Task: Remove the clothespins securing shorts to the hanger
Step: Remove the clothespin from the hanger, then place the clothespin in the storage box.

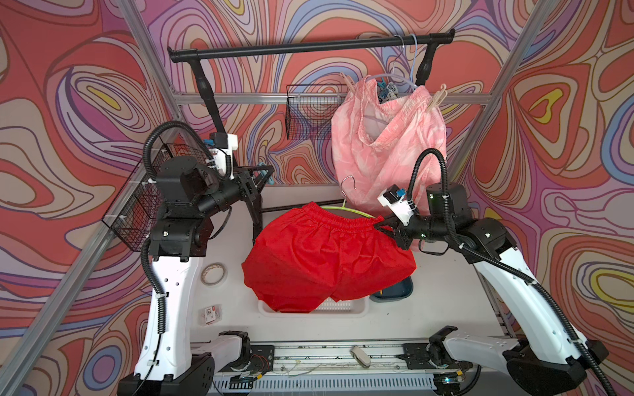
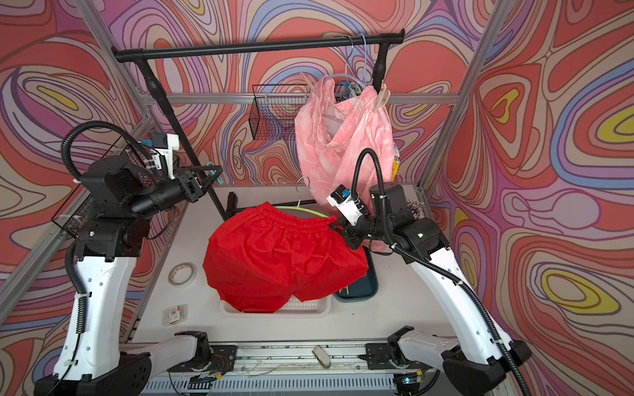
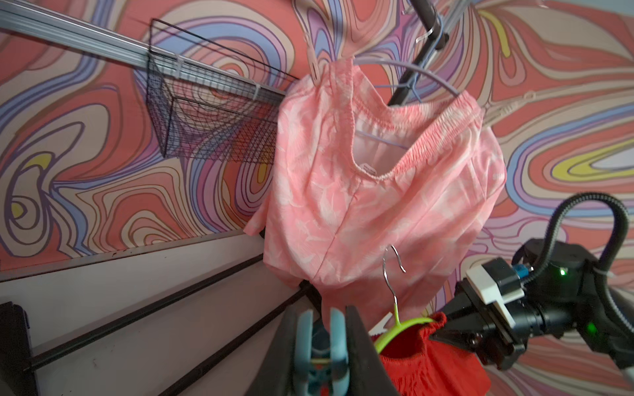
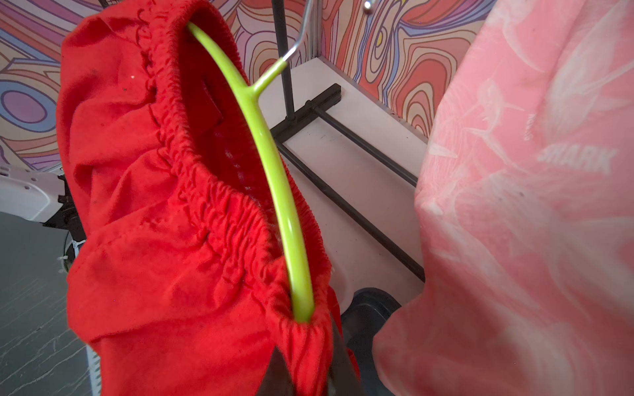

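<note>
Step in hand, as judged: carry the freed light blue clothespin (image 3: 338,329) off for deposit. Keep the left gripper (image 3: 320,317) clenched on it without squeezing harder, and route it clear of the green hanger (image 4: 271,164). The light blue clothespin sits gripped between the left fingers (image 3: 358,343), well apart from the green hanger, beyond its free end. The right gripper (image 4: 305,363) is clamped on the red shorts (image 1: 319,253) at the green hanger's other end.

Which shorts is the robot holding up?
The red shorts. The right gripper pinches their waistband at the end of the green hanger, while the pink shorts hang pegged on the rail.
</note>
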{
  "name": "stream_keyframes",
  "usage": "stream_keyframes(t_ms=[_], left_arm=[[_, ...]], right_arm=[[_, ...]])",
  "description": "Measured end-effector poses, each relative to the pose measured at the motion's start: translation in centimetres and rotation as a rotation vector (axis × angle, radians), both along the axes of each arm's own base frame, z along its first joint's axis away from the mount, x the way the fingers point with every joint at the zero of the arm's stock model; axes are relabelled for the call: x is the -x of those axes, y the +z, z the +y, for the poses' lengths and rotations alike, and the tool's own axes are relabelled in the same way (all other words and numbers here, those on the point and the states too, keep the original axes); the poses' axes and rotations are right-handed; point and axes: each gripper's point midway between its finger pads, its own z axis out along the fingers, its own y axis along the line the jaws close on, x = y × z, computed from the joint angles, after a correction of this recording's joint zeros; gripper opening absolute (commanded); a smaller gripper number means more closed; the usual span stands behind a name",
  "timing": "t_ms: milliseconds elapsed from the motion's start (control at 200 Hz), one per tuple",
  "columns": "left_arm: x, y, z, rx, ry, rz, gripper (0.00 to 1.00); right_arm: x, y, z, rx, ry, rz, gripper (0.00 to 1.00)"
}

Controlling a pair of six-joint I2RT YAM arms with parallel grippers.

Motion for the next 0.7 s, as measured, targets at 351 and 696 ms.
stream_keyframes(t_ms=[351, 696], left_arm=[[9.5, -3.6, -10.6, -0.234, -0.354, -0.048, 0.0], [15.6, -14.5, -22.8, -0.5, -0.649, -0.007, 0.0]], right_arm=[[-2.4, -0.1, 0.9, 0.011, -0.015, 0.016, 0.0], [-4.4, -0.9, 1.8, 0.014, -0.027, 0.032, 0.0]])
